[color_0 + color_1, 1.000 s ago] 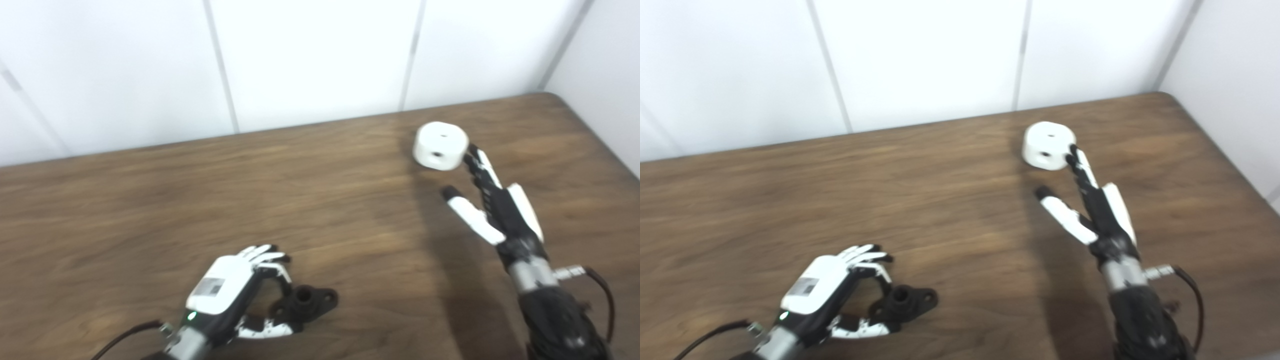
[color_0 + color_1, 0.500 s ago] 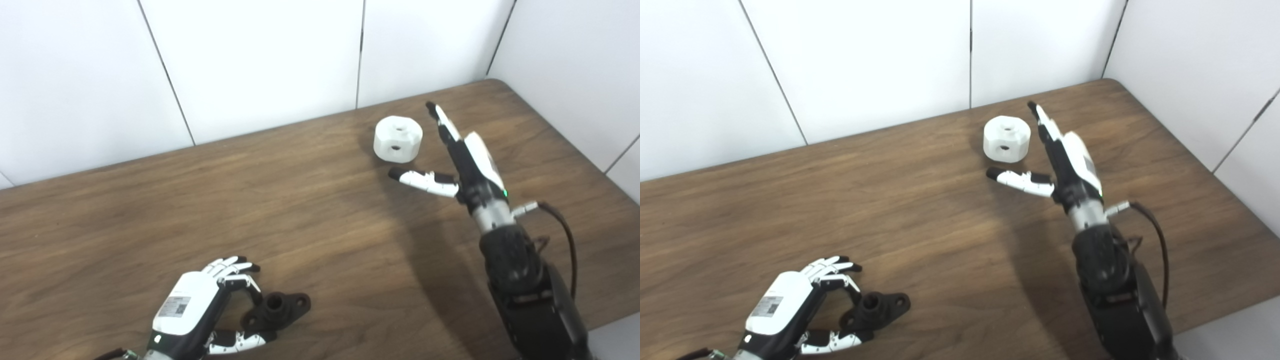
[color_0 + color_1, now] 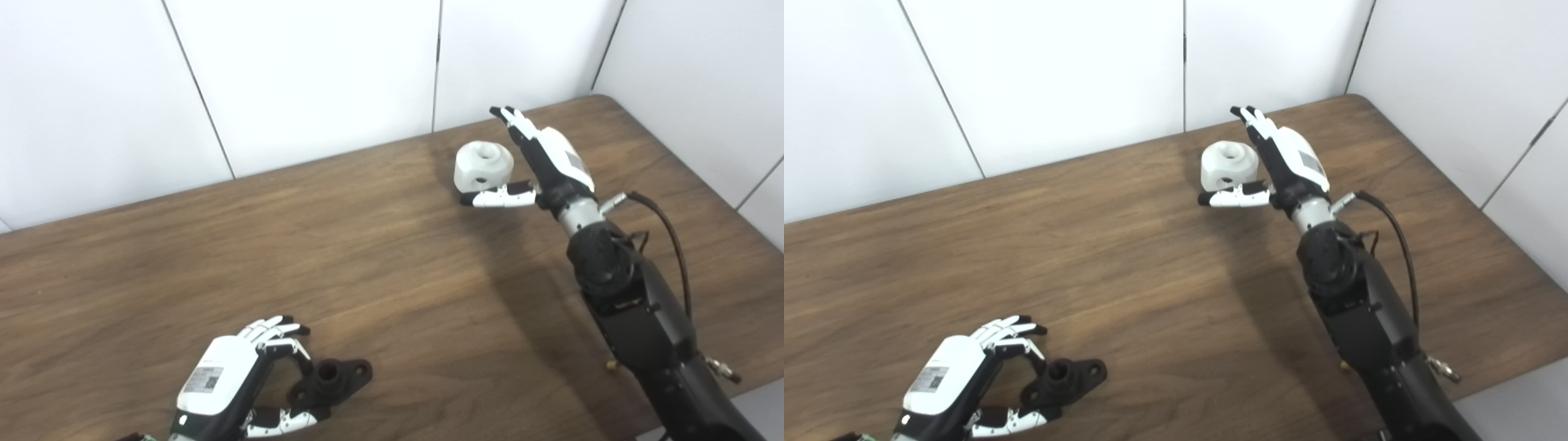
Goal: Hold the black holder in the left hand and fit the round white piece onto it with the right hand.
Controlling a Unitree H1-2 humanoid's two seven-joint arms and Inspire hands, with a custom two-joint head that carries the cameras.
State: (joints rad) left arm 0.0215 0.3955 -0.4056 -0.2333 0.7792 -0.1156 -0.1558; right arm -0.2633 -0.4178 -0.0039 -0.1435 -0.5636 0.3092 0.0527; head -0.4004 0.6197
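Note:
The black holder is held in my left hand near the wooden table's front edge. My left hand is curled around the holder's left end, fingers above and thumb below. The round white piece stands at the back right of the table, a hole on top and one in its side. My right hand is open around it: the fingers reach past its right and far side, and the thumb stretches across its front. The same things show in the right eye view: holder, white piece.
White wall panels stand right behind the table's far edge and along its right side. The table's right corner is just beyond my right hand. A black cable loops off the right forearm.
The camera has shifted. My right hand has moved forward, from short of the white piece to having fingers and thumb on either side of it. The left hand stays at the holder.

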